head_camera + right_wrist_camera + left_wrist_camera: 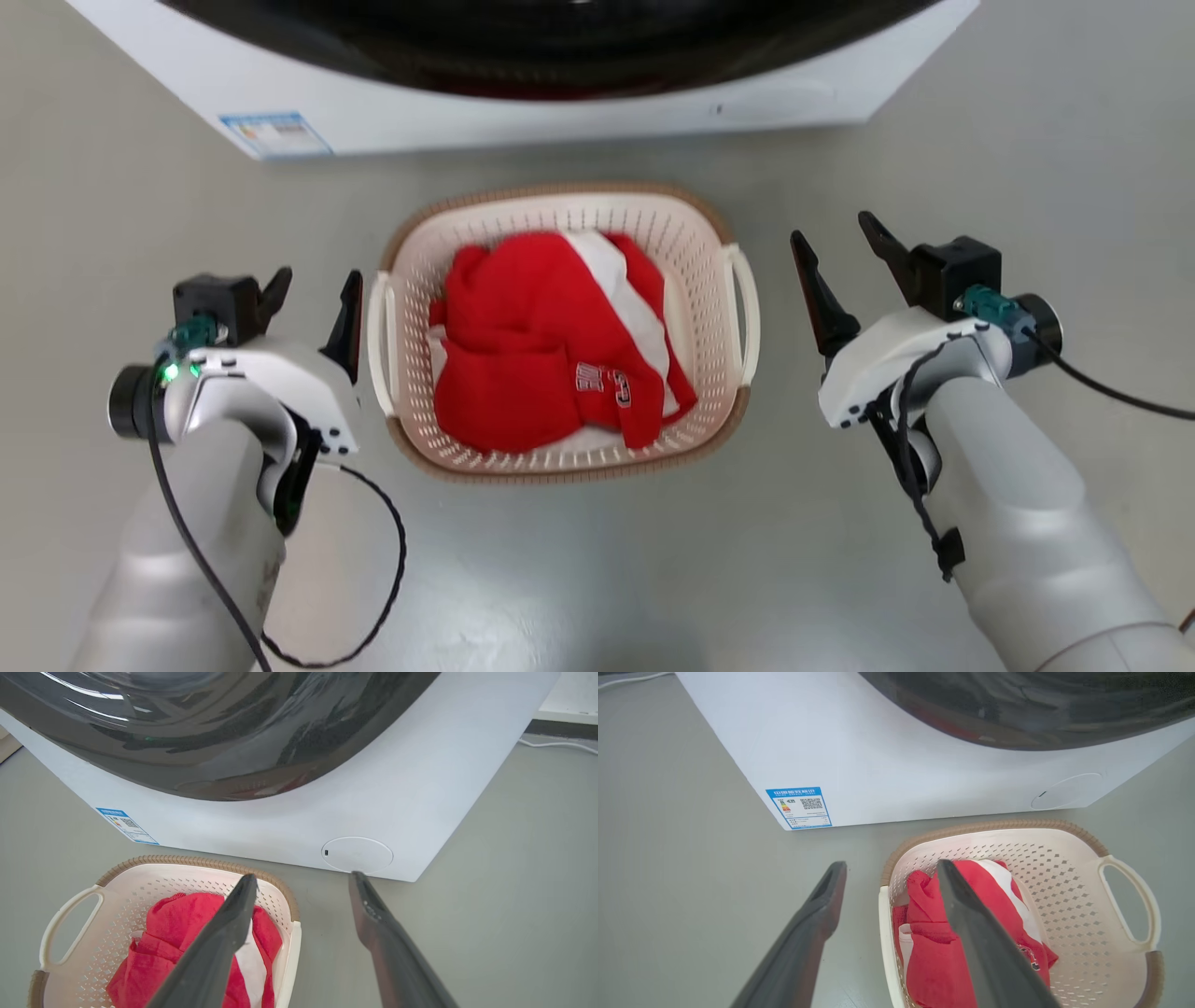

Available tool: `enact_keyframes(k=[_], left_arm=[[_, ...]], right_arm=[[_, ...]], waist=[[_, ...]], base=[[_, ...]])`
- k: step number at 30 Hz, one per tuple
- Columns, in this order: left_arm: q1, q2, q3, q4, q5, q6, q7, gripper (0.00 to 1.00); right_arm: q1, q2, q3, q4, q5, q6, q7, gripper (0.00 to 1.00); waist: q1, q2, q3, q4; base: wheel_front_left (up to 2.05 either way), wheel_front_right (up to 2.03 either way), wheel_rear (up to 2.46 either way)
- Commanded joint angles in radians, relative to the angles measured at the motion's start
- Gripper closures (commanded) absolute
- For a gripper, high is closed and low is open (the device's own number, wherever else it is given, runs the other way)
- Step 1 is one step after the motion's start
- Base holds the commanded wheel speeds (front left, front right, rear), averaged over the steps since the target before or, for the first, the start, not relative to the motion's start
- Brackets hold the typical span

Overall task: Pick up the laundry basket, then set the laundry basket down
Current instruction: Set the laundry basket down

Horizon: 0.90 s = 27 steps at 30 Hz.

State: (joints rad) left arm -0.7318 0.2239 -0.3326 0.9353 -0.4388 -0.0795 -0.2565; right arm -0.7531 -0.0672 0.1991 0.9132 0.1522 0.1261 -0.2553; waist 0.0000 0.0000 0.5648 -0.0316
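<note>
The laundry basket (691,252), cream-white and perforated with a brown woven-look rim, sits on the grey floor in front of the washer. It holds red and white clothing (551,345). My left gripper (316,289) is open just outside the basket's left loop handle (378,341). My right gripper (836,245) is open a short way to the right of the right loop handle (747,313). In the left wrist view the basket (1069,882) lies under my right-hand finger (971,924). In the right wrist view the basket (121,891) lies at lower left, partly hidden by my left-hand finger.
A white washer (523,103) with a dark round door stands right behind the basket, carrying a blue label (275,133) at its lower left corner. Bare grey floor (597,569) spreads in front of the basket and to both sides. A black cable (373,597) loops beside my left forearm.
</note>
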Motion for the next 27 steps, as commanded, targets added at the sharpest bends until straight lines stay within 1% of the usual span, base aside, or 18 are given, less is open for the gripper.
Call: enact_keyframes(k=[1,9,14,18,27], left_arm=[[0.035,0.034,0.039,-0.031,0.009,-0.004,-0.005,0.00],[0.148,0.023,0.112,-0.135,0.049,-0.015,-0.005,0.00],[0.239,0.017,0.167,-0.207,0.070,-0.021,-0.005,0.00],[0.315,0.010,0.226,-0.257,0.067,-0.025,-0.005,0.00],[0.483,-0.005,0.332,-0.377,0.090,-0.025,-0.005,0.00]], right_arm=[[0.044,0.017,0.009,-0.025,-0.017,0.005,-0.006,0.00],[0.108,0.017,-0.045,-0.071,-0.097,0.005,-0.006,0.00],[0.174,0.017,-0.088,-0.119,-0.140,0.005,-0.006,0.00],[0.228,0.017,-0.111,-0.170,-0.174,0.005,-0.006,0.00],[0.368,0.017,-0.138,-0.291,-0.190,0.005,-0.006,0.00]], waist=[[0.0000,0.0000,-0.060,0.003],[0.0000,0.0000,-0.191,0.014],[0.0000,0.0000,-0.272,0.021],[0.0000,0.0000,-0.332,0.022],[0.0000,0.0000,-0.456,0.024]], base=[[0.00,0.00,0.00],[0.00,0.00,0.00],[0.00,0.00,0.00],[0.00,0.00,0.00],[0.00,0.00,0.00]])
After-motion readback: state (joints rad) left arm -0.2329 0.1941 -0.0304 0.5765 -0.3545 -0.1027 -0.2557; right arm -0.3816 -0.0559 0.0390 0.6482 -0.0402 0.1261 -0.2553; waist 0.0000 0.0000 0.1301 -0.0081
